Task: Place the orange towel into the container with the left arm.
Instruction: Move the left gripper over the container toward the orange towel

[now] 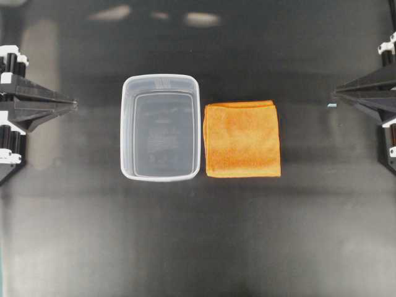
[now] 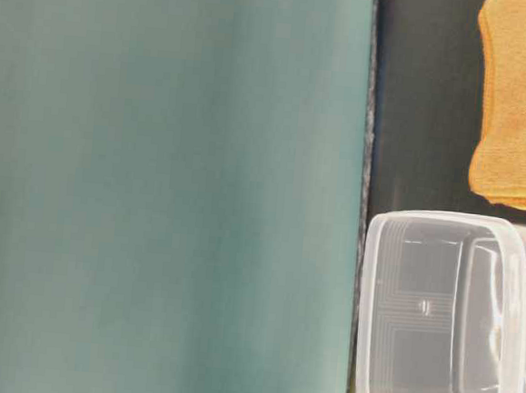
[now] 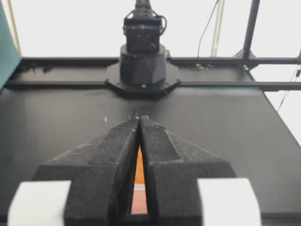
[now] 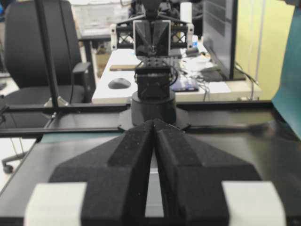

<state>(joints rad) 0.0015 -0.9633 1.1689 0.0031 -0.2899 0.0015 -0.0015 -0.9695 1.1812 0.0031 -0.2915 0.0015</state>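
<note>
Plainly, the left claw sits at the left edge of the overhead view with its two black fingers pressed together to a point, pinching nothing. The right claw mirrors it at the right edge, likewise pressed together and bare. Both hover well apart from the things in the middle of the dark tabletop.

Between the two claws stands the container, a clear tub with a whitish rim, upright and holding nothing. Just beside it, on the side toward the right claw, lies the orange towel, folded square and flat on the tabletop, its edge close to the tub's wall; whether they touch cannot be told. The container therefore stands between the left claw and the towel. A tiny pale blue speck lies on the tabletop near the right claw's tip.

From the left wrist view, only a sliver of orange shows through the slit between the closed fingers, and the opposite arm's base faces it across the tabletop. The right wrist view shows a chair and a cluttered desk beyond the frame. The table-level view shows a teal wall filling most of the picture, with the container and towel at its edge.
</note>
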